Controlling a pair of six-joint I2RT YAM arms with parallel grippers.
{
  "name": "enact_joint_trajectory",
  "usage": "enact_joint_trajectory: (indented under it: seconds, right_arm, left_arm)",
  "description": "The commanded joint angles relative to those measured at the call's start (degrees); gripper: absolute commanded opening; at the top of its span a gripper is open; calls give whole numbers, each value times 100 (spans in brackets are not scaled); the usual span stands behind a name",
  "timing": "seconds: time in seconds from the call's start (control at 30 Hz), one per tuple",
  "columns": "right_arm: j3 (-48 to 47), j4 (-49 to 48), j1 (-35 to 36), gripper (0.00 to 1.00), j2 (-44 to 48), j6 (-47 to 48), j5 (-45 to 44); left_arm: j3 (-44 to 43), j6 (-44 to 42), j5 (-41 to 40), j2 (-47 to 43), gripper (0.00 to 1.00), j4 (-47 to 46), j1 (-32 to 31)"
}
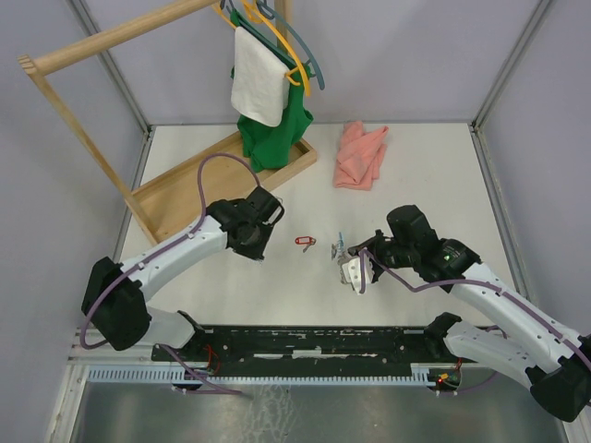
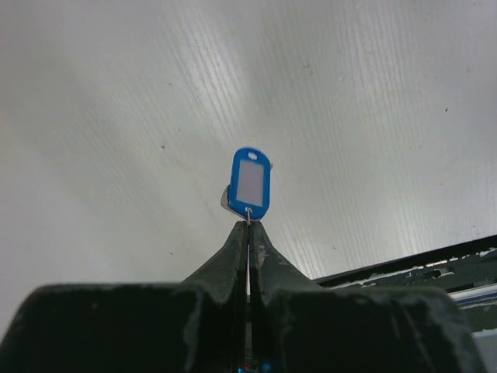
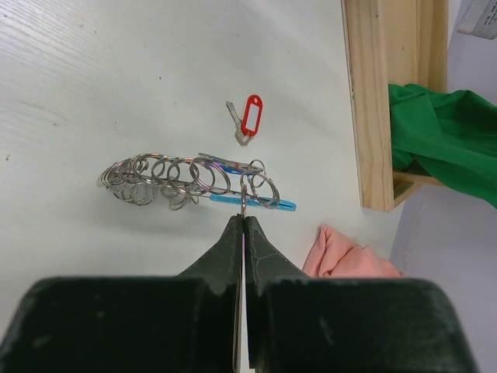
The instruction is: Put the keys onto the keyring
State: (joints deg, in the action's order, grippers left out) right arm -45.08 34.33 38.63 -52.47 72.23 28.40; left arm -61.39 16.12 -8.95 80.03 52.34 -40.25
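My left gripper [image 2: 248, 227] is clamped tight on the small wire loop of the blue key [image 2: 250, 183]. The tag stands straight out past the fingertips, and a bit of silver metal peeks from behind it at its 8 o'clock. My right gripper [image 3: 243, 224] is pinched closed too, on one ring of the keyring [image 3: 186, 177]. In that wrist view the silver coil runs off toward 9 o'clock, with a thin blue strip along its near side just past the fingertips.

In the overhead view the two grippers face each other across the middle of the table [image 1: 416, 194]. The red key [image 3: 251, 115] lies flat on the bare surface between them, at 3 o'clock from the left gripper and about 9 o'clock from the right. It sits near the keyring but apart from it, at 12 o'clock in the right wrist view.

For room to move, the rack [image 1: 185, 196] has its wooden base close to the left gripper at 11 o'clock, and a green cloth [image 1: 277, 138] hangs down onto it. The pink cloth [image 1: 360, 155] lies well apart at the right gripper's 12 o'clock. The black rail [image 1: 314, 340] along the near edge is at 6 o'clock from both. The right arm has open table out to the right edge at 3 o'clock. I cannot tell whether the keyring rests on the surface or hangs clear of it.
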Motion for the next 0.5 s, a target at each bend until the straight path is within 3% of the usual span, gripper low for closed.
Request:
enact_joint_trajectory:
  seconds: [0.0,0.47]
  right_arm:
    - [-26,-176,35,1,117,-79,119]
    - [78,-174,44,2,209,-175,78]
  left_arm:
    - [17,-88,135,35,3,306,-49]
    - [-1868,-1059,215,3138,3,-487,-43]
